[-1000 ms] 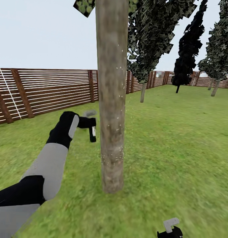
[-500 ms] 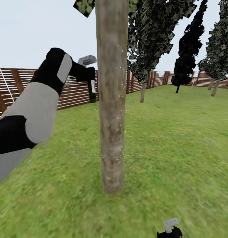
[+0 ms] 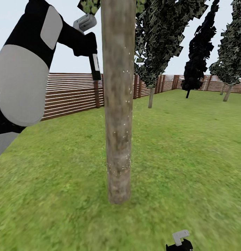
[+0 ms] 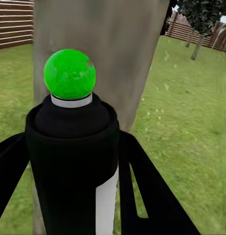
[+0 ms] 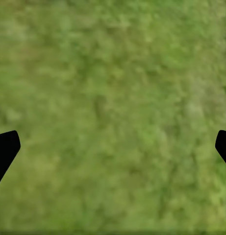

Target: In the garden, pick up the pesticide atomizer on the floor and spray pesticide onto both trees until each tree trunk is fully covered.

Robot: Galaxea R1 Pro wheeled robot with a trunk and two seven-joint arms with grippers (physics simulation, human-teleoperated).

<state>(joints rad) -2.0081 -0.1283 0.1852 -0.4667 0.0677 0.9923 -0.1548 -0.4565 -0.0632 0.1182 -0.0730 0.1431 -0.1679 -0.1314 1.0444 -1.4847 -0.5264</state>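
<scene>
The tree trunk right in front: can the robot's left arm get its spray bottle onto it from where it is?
Probably yes: the left gripper holds the atomizer beside the tree trunk, nothing between them.

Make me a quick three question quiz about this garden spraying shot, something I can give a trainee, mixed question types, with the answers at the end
1. True or false: the left gripper is shut on the pesticide atomizer.
2. Multiple choice: in the left wrist view, what does the atomizer's green nozzle ball face? A) the wooden fence B) the tree trunk C) open sky
3. Fill in: the right gripper hangs with its fingers apart over bare ____.

Key
1. True; its dark fingers flank the bottle on both sides.
2. B; the trunk rises close behind the ball.
3. Grass; nothing lies between the fingertips.
</scene>
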